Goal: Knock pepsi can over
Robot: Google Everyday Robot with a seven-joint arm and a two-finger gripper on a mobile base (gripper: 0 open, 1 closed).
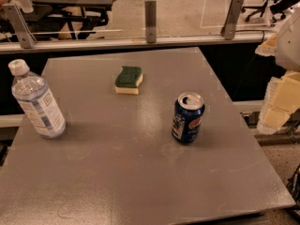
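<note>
Seeing pepsi can (pixel 188 118) upright on table (pixel 140 177), gripper (pixel 280 102) beyond right edge, well apart; it is open and empty.

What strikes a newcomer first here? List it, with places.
The upright pepsi can stands right of centre on the grey table. A water bottle stands at the left edge, a green sponge farther back. The pale gripper hangs beyond the right edge, apart from the can.

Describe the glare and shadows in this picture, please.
Camera view: the pepsi can shines on its silver top and casts a small shadow at its base; the water bottle has one too; the gripper, at the right edge, is brightly lit.
</note>
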